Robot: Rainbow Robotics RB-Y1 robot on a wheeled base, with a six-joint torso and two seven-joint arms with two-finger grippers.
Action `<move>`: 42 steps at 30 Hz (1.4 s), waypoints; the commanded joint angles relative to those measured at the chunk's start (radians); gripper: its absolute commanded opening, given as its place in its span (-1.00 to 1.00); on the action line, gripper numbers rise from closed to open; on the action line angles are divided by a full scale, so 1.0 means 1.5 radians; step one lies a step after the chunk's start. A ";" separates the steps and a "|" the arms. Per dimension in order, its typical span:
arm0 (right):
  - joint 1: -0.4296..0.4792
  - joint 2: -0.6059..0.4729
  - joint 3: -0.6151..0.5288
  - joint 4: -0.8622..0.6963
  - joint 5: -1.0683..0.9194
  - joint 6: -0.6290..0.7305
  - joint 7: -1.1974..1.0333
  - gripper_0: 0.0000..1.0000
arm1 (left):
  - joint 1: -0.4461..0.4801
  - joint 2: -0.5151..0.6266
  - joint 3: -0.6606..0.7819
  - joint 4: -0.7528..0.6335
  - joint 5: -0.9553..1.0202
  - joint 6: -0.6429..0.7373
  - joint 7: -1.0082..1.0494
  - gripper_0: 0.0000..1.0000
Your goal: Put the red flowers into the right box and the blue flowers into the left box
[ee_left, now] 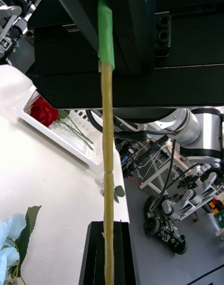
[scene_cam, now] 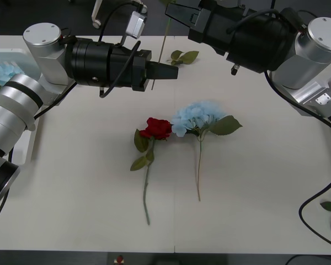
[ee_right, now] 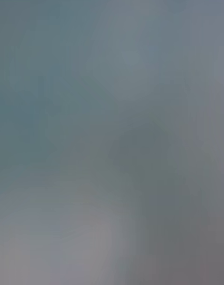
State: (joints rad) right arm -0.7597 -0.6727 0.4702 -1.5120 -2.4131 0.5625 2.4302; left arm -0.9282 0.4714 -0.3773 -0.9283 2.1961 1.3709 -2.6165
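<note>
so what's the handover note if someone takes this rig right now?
Left claw: over the table's far side, shut on a long thin stem; its bloom is hidden.
Right claw: at that stem's upper end, by the far edge.
Done: a blue head lies in the left box; a red bloom lies in the right box.
Left: the red rose and blue hydrangea lie side by side mid-table, heads touching, plus the held stem.

The table (scene_cam: 71,182) looks matt and smooth, the red rose (scene_cam: 157,128) soft like cloth, and the arm joints (scene_cam: 41,34) brushed metal.
</note>
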 commanded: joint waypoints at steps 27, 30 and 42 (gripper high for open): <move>-0.018 -0.070 -0.014 -0.009 0.003 0.012 0.013 0.87 | -0.004 0.025 0.017 -0.030 0.021 0.027 0.030 -1.00; -0.018 -0.082 -0.014 -0.009 0.002 0.020 0.016 0.90 | -0.003 0.063 0.025 -0.046 0.021 0.031 0.045 -1.00; -0.018 -0.195 -0.014 -0.010 -0.014 0.155 -0.098 0.91 | 0.010 0.287 0.044 -0.045 0.019 0.074 0.176 -1.00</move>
State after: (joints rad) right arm -0.7597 -0.8989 0.4688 -1.5118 -2.4434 0.7663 2.4160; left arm -0.9275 0.8004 -0.3248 -0.9726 2.2174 1.4695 -2.4140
